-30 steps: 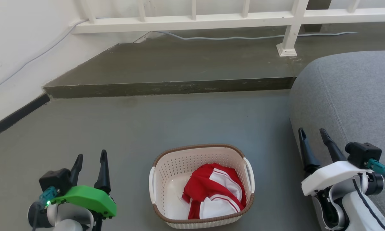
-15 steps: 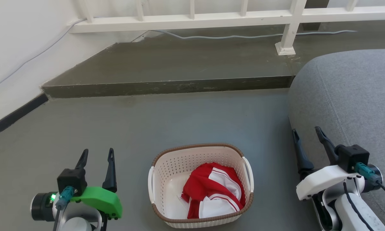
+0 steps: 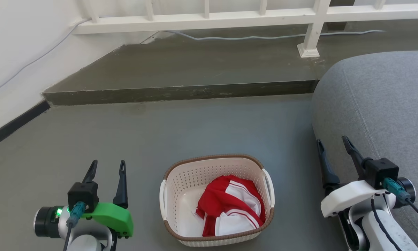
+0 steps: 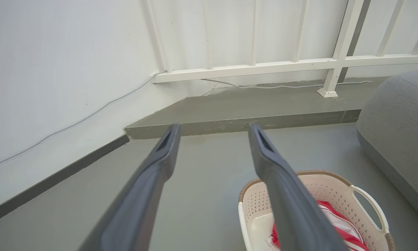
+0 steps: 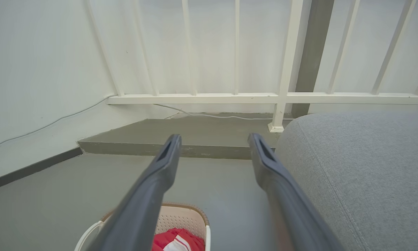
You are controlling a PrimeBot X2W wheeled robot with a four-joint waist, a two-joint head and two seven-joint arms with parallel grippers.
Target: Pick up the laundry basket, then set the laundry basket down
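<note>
Left end effector [image 3: 108, 163] and right end effector [image 3: 332, 140] both hold their fingers apart, empty. Between them, untouched, the laundry basket [image 3: 195, 174] sits on the floor [image 3: 195, 125] with a red-and-white garment [image 3: 229, 205] inside. The right wrist view shows the railing's [image 5: 282, 69] tall uprights, which the head view crops.

Left gripper [image 3: 108, 164], lower left of frame: two long dark tapered fingers [image 3: 121, 184], green shell [image 3: 107, 216], black camera block [image 3: 83, 194], teal connector [image 3: 77, 209], green light [image 3: 59, 211] seen lit. Right gripper [image 3: 332, 140], lower right: same dark fingers, white shell [image 3: 346, 199], black block [image 3: 381, 170], teal plug [image 3: 392, 184], black cable [image 3: 417, 212] attached. Slotted tips noted in wrist views.
</note>
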